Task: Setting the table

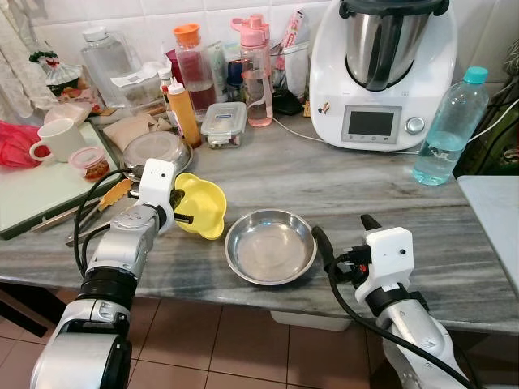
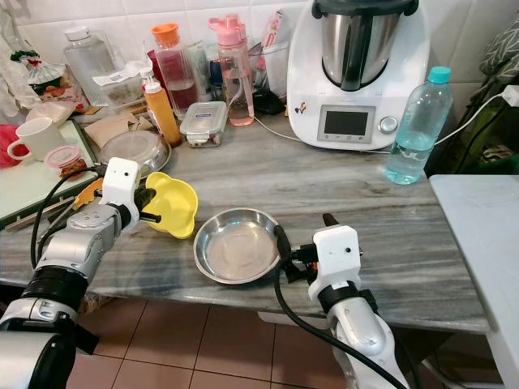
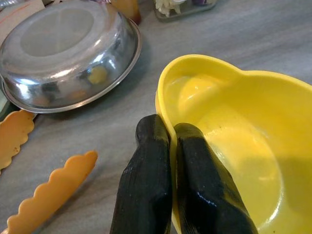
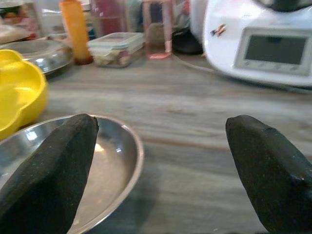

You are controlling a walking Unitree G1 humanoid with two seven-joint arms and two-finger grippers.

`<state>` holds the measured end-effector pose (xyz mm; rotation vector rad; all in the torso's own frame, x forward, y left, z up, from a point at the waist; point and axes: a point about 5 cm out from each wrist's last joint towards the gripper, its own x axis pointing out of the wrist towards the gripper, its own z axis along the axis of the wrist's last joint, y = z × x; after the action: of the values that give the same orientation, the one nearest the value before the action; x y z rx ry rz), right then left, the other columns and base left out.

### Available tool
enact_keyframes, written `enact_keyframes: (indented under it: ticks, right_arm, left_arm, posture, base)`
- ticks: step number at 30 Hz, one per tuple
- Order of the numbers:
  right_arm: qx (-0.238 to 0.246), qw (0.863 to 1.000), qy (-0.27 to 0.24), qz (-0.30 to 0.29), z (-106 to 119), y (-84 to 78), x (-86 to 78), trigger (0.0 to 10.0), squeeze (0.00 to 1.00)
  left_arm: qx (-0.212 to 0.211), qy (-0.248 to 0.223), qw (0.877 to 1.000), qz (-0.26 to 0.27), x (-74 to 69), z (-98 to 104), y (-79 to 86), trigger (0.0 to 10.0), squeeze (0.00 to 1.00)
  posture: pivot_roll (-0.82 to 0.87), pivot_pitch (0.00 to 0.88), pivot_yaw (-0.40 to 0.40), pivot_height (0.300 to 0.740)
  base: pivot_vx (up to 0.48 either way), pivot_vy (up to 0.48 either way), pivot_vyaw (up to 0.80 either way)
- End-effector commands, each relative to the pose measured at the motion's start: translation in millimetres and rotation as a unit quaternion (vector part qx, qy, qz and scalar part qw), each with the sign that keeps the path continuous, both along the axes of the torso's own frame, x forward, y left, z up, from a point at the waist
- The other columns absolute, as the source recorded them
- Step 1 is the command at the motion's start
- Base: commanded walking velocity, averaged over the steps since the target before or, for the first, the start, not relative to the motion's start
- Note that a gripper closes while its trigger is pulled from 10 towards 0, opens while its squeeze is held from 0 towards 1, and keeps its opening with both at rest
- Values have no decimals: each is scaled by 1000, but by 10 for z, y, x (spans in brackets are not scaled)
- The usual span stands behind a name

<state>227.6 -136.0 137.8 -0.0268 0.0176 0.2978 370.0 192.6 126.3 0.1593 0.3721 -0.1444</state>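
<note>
Left gripper (image 3: 168, 146) pinches yellow bowl (image 3: 234, 146) rim

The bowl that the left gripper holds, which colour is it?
The bowl is plain yellow, clearest in the left wrist view.

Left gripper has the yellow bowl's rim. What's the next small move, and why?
Probably lower it to the table and let go: the left gripper is shut on the yellow bowl, which sits tilted close beside the steel plate. The right gripper waits open by the plate.
</note>
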Motion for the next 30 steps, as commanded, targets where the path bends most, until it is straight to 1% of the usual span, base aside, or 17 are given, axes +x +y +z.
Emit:
enact_keyframes:
  ticks: [1, 2, 5, 7, 9, 10, 12, 13, 18, 21, 24, 26, 29, 30]
  right_arm:
    - [9, 999, 10, 33, 47, 38, -47, 10000, 0]
    - [9, 999, 10, 33, 47, 38, -47, 10000, 0]
    - [5, 997, 29, 77, 33, 97, -108, 10000, 0]
    - [6, 996, 34, 85, 19, 112, -121, 10000, 0]
    - [-6, 995, 36, 93, 5, 128, -120, 10000, 0]
    - [-6, 995, 39, 94, -5, 138, -119, 10000, 0]
    - [-2, 994, 43, 96, 4, 145, -117, 10000, 0]
    - [-2, 994, 44, 96, 8, 142, -115, 10000, 0]
    - [-3, 994, 47, 97, 1, 132, -116, 10000, 0]
    - [-1, 993, 51, 102, -7, 150, -122, 10000, 0]
    - [-2, 993, 52, 103, -3, 153, -120, 10000, 0]
    - [-2, 993, 52, 103, 0, 151, -117, 10000, 0]
    - [-2, 993, 53, 104, 1, 150, -118, 10000, 0]
    - [-2, 993, 53, 105, 3, 156, -118, 10000, 0]
  left_arm:
    - [5, 4, 1000, -5, 29, 54, 48, 10000, 0]
    - [5, 4, 1000, -5, 29, 54, 48, 10000, 0]
    - [13, 19, 999, -30, 59, 76, 29, 10000, 0]
    - [12, 22, 999, -39, 69, 86, 14, 10000, 0]
    - [16, 31, 998, -57, 84, 100, -22, 10000, 0]
    - [21, 36, 997, -71, 84, 99, -45, 10000, 612]
    - [29, 42, 995, -82, 80, 90, -53, 10000, 827]
    - [29, 44, 995, -80, 79, 80, -45, 10000, 1000]
    - [23, 44, 995, -85, 77, 72, -46, 10000, 1000]
    - [33, 43, 994, -94, 79, 83, -49, 10000, 1000]
    - [40, 31, 994, -95, 85, 105, -57, 10000, 1000]
    - [49, 5, 994, -102, 100, 165, -84, 10000, 1000]
    - [57, -15, 993, -105, 112, 214, -98, 10000, 1000]
    - [65, -32, 992, -104, 119, 253, -100, 10000, 1000]
  posture:
    - [-132, 8, 123, 740]
    - [-132, 8, 123, 740]
    - [-132, 8, 122, 740]
    - [-132, 8, 122, 740]
    - [-132, 7, 122, 740]
    - [-134, 6, 122, 740]
    - [-134, 6, 121, 740]
    - [-136, 5, 122, 740]
    - [-134, 6, 120, 740]
    - [-131, 7, 117, 740]
    - [-132, 7, 115, 740]
    - [-130, 8, 113, 740]
    - [-131, 7, 109, 740]
    - [-131, 7, 107, 740]
  base:
    - [0, 0, 0]
    - [0, 0, 0]
    - [0, 0, 0]
    - [0, 0, 0]
    - [0, 0, 0]
    - [0, 0, 0]
    - [0, 0, 0]
    - [0, 0, 0]
    - [0, 0, 0]
    - [0, 0, 0]
    - [0, 0, 0]
    - [0, 0, 0]
    - [0, 0, 0]
    - [0, 0, 0]
